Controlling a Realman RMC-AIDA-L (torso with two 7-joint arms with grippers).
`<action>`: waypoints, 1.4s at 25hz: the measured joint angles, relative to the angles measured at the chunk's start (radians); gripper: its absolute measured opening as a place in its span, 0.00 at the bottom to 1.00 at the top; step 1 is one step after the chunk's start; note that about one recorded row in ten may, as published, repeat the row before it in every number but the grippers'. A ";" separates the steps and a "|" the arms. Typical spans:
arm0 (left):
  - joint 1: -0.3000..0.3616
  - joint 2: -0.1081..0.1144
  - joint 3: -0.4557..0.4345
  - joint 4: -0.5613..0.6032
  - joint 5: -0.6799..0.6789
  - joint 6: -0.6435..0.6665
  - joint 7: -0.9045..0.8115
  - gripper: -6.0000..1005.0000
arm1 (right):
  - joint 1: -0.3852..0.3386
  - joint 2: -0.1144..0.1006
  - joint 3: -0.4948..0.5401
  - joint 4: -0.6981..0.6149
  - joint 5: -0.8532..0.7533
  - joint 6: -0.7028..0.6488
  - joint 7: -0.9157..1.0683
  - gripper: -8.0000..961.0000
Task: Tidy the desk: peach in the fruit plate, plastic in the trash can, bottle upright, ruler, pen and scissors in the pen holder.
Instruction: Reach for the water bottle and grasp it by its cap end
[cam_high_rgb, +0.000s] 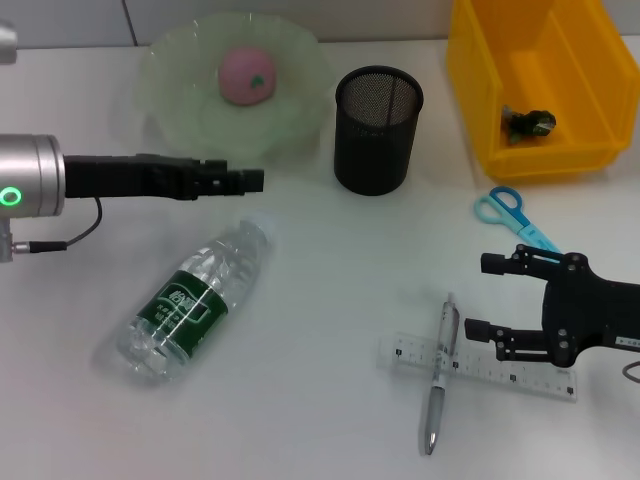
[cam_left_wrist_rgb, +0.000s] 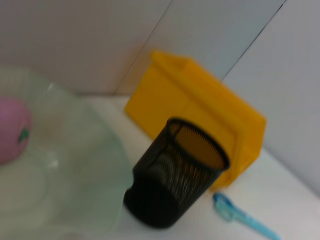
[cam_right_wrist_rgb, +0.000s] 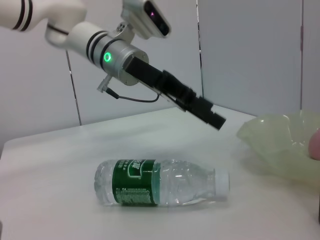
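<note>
Pen (cam_high_rgb: 438, 378) and clear ruler (cam_high_rgb: 480, 365): lying crossed on the table (cam_high_rgb: 320, 330) at the near edge, pen on top, both waiting for the mesh pen holder (cam_high_rgb: 377, 128) standing empty farther back.

Right gripper (cam_high_rgb: 488, 297): hovering just beside the ruler with fingers spread wide, holding nothing, likely lining up a pick.

Scissors (cam_high_rgb: 515, 217): lying flat behind it, near the yellow bin (cam_high_rgb: 545, 85), which is already keeping the crumpled plastic (cam_high_rgb: 527, 122).

Bottle (cam_high_rgb: 195, 300): lying on its side, not yet upright.

Left gripper (cam_high_rgb: 245, 180): hanging above the bottle's cap end, fingers apparently closed, empty.

Peach (cam_high_rgb: 247, 76): sitting in the fruit plate (cam_high_rgb: 180, 110), done.
</note>
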 joint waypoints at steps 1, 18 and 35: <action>-0.023 0.000 0.022 0.033 0.061 0.002 -0.068 0.79 | 0.003 0.000 0.000 0.000 -0.001 0.000 0.000 0.85; -0.202 -0.004 0.240 0.115 0.350 -0.022 -0.386 0.79 | 0.015 0.002 0.006 -0.011 0.003 0.010 -0.001 0.85; -0.265 -0.010 0.439 0.111 0.442 -0.073 -0.542 0.79 | 0.014 0.004 0.008 -0.011 0.005 0.022 -0.001 0.85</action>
